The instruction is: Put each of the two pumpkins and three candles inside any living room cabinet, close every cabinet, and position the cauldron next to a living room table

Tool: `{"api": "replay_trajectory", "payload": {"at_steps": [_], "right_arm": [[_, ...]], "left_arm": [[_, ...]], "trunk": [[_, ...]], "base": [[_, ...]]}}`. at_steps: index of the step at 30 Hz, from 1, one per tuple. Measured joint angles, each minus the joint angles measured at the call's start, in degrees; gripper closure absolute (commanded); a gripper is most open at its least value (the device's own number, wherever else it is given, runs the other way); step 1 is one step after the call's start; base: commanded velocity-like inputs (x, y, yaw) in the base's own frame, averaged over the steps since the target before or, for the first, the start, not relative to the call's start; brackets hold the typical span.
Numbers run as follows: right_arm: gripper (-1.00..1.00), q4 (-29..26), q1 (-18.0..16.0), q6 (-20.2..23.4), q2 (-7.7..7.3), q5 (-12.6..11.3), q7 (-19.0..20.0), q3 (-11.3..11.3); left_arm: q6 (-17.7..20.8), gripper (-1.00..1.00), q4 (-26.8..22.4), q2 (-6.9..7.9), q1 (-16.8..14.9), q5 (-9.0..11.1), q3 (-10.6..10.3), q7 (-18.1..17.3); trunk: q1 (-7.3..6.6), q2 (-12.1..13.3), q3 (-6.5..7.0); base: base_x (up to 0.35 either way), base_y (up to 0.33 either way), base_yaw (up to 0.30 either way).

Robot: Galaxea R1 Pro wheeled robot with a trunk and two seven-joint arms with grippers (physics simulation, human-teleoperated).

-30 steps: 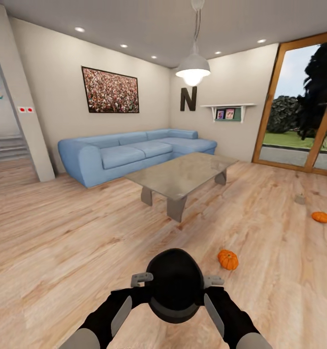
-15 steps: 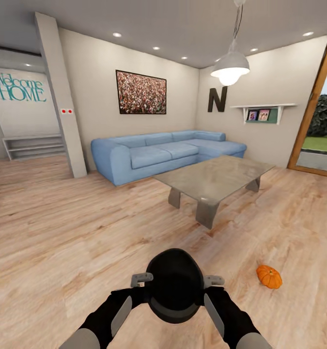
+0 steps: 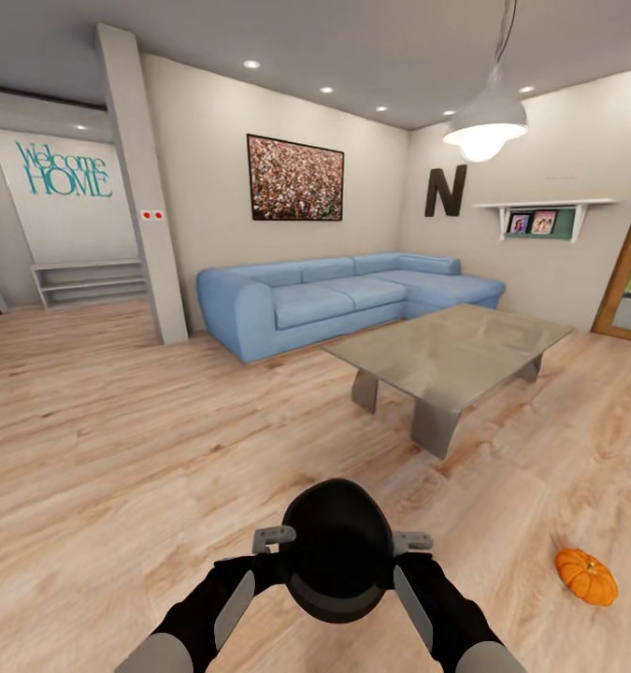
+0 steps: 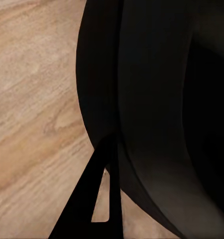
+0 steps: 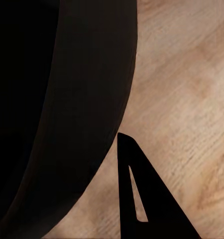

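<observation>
- Carrying the cauldron [image 3: 337, 550] in front of the trunk: it sits between the left gripper [image 3: 273, 540] and the right gripper [image 3: 410, 542], one on each flank of its black body, above the wood floor [image 3: 119, 449].
- Both wrist views show a dark finger beside the pot's curved wall; whether each pair of fingers pinches the rim or only presses the side, I cannot tell.
- Handling, as judged: rigid, smooth, round and likely heavy; a two-sided hold low on the belly or at the rim looks safest, since the curve could slip.
- Glass-topped table [image 3: 451, 346] stands ahead to the right, well apart from the pot, with the blue sofa [image 3: 334, 299] behind it.
- One pumpkin [image 3: 586, 576] lies on the floor to the right; keep the base off it.
- Floor between robot and table looks open; the table's edge and legs are the hazards.
</observation>
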Motion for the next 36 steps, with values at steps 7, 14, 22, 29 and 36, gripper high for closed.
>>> {"api": "replay_trajectory", "payload": {"at_steps": [7,14,22,29,36], "right_arm": [[1.0,0.0,0.0,0.0,0.0,0.0,0.0,0.0],[1.0,0.0,0.0,0.0,0.0,0.0,0.0,0.0],[1.0,0.0,0.0,0.0,0.0,0.0,0.0,0.0],[1.0,0.0,0.0,0.0,0.0,0.1,0.0,0.0],[1.0,0.0,0.0,0.1,0.0,0.1,0.1,-0.1]], "left_arm": [[0.0,1.0,0.0,0.0,0.0,-0.1,0.0,0.0],[0.0,1.0,0.0,0.0,0.0,0.0,0.0,0.0],[0.0,1.0,0.0,0.0,0.0,0.0,0.0,0.0],[0.0,1.0,0.0,-0.01,0.0,0.0,0.0,0.0],[-0.1,1.0,0.1,-0.02,0.0,0.0,0.0,0.0]], "trunk": [[0.0,0.0,0.0],[0.0,0.0,0.0],[0.0,0.0,0.0],[0.0,0.0,0.0],[0.0,0.0,0.0]], "base": [[0.269,0.22,0.0],[0.269,0.22,0.0],[0.27,0.219,0.0],[0.297,0.176,-0.094],[0.305,0.169,-0.261]]}}
